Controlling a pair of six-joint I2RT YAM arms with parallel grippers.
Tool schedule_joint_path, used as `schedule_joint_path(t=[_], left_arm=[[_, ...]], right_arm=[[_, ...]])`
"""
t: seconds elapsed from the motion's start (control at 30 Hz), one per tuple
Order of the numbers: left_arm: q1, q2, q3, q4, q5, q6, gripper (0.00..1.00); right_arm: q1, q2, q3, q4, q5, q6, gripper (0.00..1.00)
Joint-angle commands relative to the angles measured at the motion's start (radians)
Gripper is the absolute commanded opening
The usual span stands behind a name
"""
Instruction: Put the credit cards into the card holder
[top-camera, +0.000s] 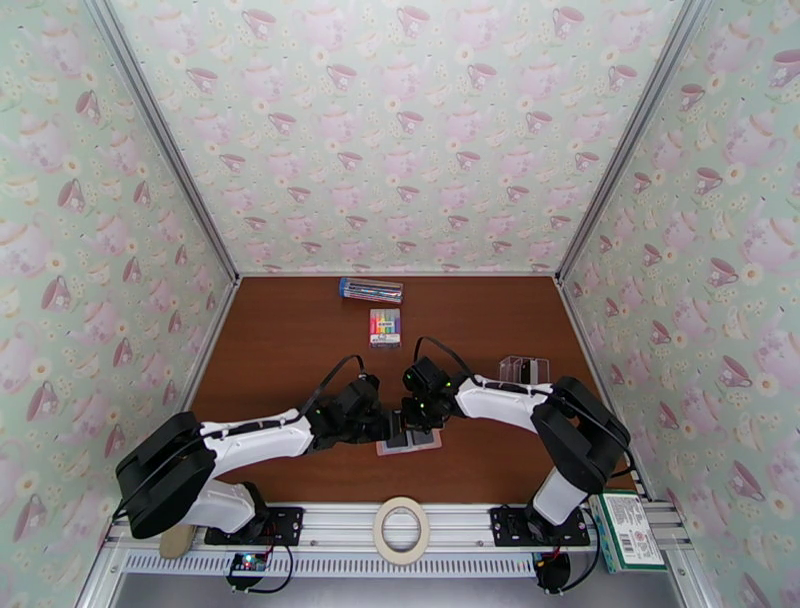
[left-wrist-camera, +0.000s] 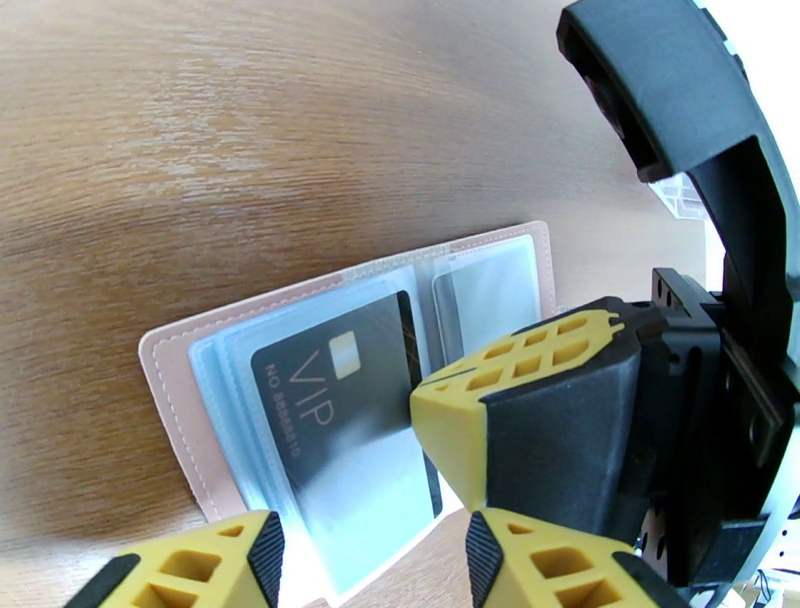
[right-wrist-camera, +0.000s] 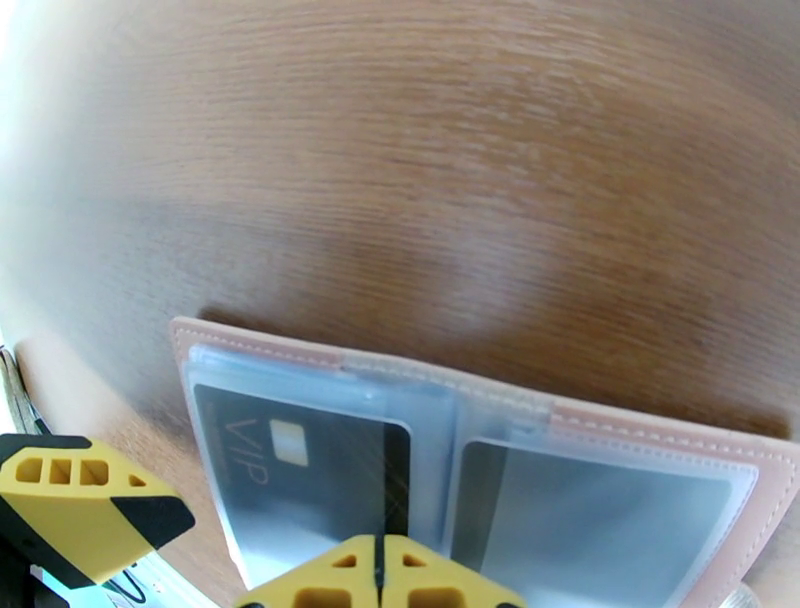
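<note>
The pink card holder (right-wrist-camera: 620, 425) lies open on the brown table, between both arms (top-camera: 410, 447). A dark grey credit card (left-wrist-camera: 340, 410) marked VIP sits under the clear sleeve of one page. The other page (right-wrist-camera: 600, 500) holds a greyish card. My right gripper (right-wrist-camera: 380, 570) is shut, its tips resting at the VIP card's banded edge by the fold. My left gripper (left-wrist-camera: 370, 575) is open, its fingers apart over the holder's near edge. A clear box stands behind my right arm.
A pack of rainbow markers (top-camera: 385, 327) and a long clear pen box (top-camera: 371, 290) lie toward the back of the table. A tape roll (top-camera: 402, 530) rests on the front rail, and a green box (top-camera: 628, 530) sits at the front right.
</note>
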Motion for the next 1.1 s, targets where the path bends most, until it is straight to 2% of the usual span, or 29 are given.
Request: schedule_joint_path(t=[0.0, 0.2, 1.07], left_arm=[[0.001, -0.002, 0.01, 0.016, 0.012, 0.003, 0.57], [-0.001, 0.017, 0.012, 0.028, 0.024, 0.0, 0.6], [-0.024, 0.059, 0.049, 0.063, 0.051, 0.001, 0.6]], right_arm=[[0.007, 0.02, 0.02, -0.027, 0.027, -0.021, 0.05], [0.007, 0.02, 0.02, -0.027, 0.024, -0.02, 0.04], [0.006, 0.025, 0.024, -0.024, 0.02, -0.021, 0.04]])
